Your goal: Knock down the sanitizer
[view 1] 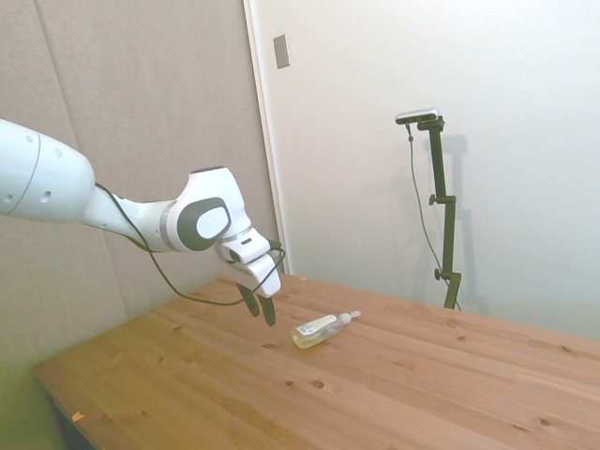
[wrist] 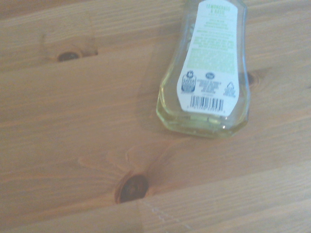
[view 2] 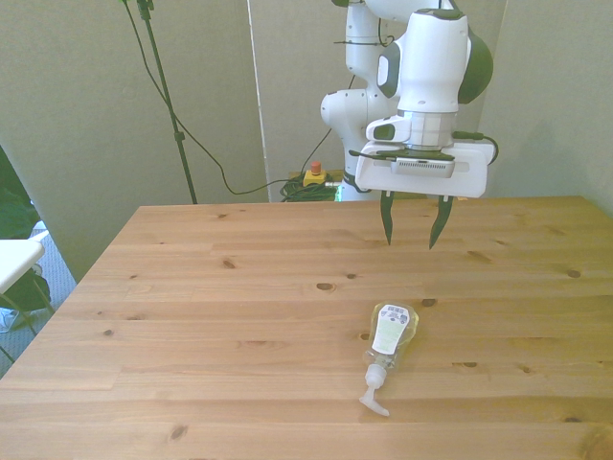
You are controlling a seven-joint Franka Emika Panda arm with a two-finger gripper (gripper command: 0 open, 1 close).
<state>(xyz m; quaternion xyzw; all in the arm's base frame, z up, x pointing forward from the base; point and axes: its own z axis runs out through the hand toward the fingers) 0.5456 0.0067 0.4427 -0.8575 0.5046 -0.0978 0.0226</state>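
The sanitizer [view 2: 390,338] lies flat on its side on the wooden table [view 2: 211,316], a clear bottle with yellowish liquid, a white label facing up and its white nozzle pointing toward the near edge. In the side view the sanitizer [view 1: 320,330] rests just right of my gripper [view 1: 260,307]. My gripper [view 2: 414,233] hangs open a little above the table, behind the bottle's base and not touching it. The wrist view shows the sanitizer's [wrist: 209,73] base and barcode label close up.
The table's bare wood [view 1: 394,394] stretches around the bottle. A yellow device with a red button [view 2: 313,173] and cables lie by my base behind the table. A white surface's corner [view 2: 14,259] shows at the front view's left.
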